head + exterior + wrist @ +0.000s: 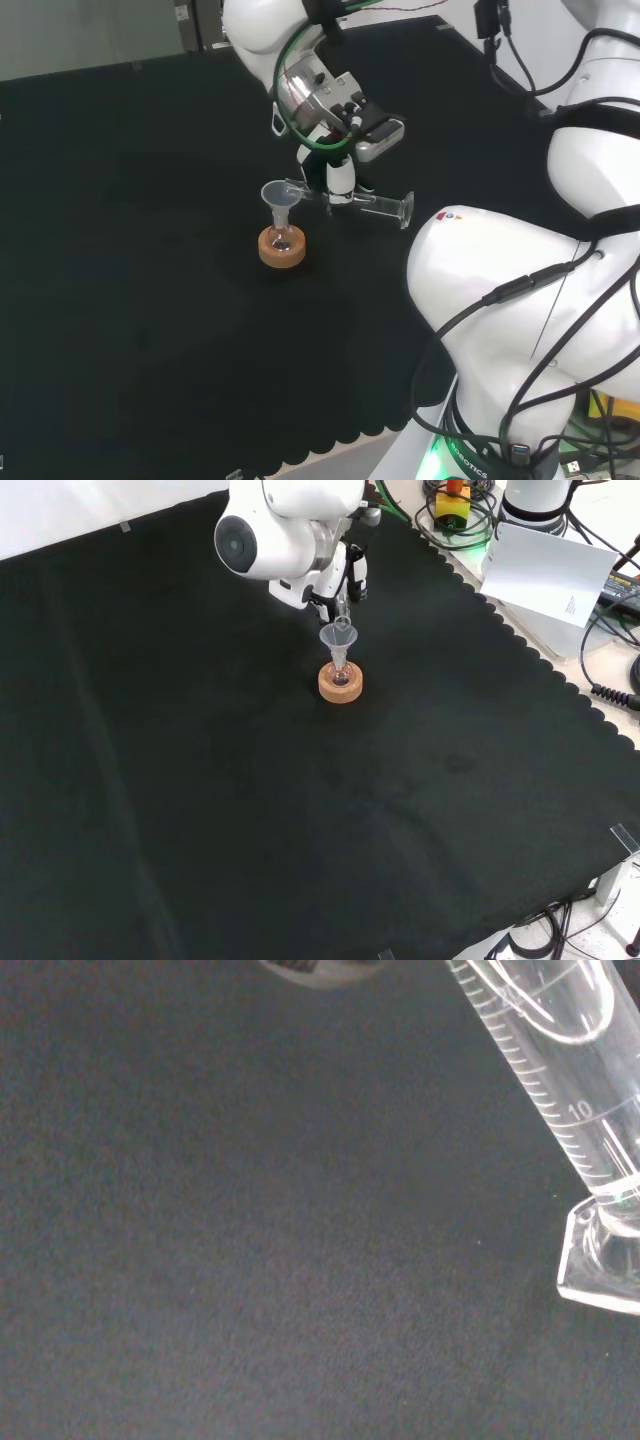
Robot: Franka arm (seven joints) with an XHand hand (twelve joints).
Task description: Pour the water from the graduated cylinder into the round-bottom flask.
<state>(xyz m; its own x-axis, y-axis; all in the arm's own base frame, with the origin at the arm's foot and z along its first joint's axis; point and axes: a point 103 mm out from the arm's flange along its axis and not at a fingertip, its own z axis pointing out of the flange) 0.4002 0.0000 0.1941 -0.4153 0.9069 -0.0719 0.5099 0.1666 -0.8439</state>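
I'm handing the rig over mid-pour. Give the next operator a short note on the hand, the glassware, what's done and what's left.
Hand: shut on the graduated cylinder, held tipped about level in the head view, mouth at the funnel, foot away from it.
Round-bottom flask: upright on its cork ring, funnel in its neck, mid-cloth.
Done: cylinder lifted, brought over and tipped.
Left: finish the pour, right the cylinder, set it down. How much water has passed over, I cannot tell.

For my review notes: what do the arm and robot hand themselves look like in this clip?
The arm is built of glossy white rounded links, with thin black cables running along them and a round grey cap on one link in the front view. A small coloured marking sits on the nearest link. The robot hand is black and white, below a silver wrist section wrapped by a green cable, with red wiring above.
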